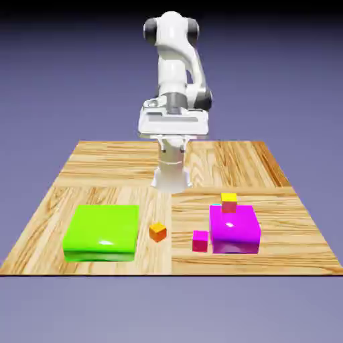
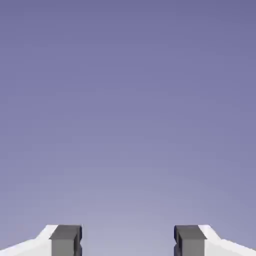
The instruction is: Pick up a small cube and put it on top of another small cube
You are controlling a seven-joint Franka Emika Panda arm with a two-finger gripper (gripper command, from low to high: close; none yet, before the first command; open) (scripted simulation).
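Hand view shows only blue-violet backdrop between the two grey fingertips, which stand wide apart with nothing between them; the gripper is open and empty, and no cube or table appears there.

Risks, as I judge them: four small cubes sit near large blocks, so a descent aimed slightly off could knock a neighbour. The magenta cube lies just beside the big magenta block, at its 8 o'clock in the exterior view, leaving little room for a finger on that side. The yellow cube and cyan cube sit at the block's far edge; whether one rests on the other I cannot tell. The orange cube stands free, at 3 o'clock of the green block, and looks the easier pick. A release made off-centre could let the cube slide off its base cube.

In the exterior view the hand hangs high above the table near the robot's base, well apart from every cube; the orange cube lies toward 6 o'clock from it, the magenta group toward 5 o'clock.
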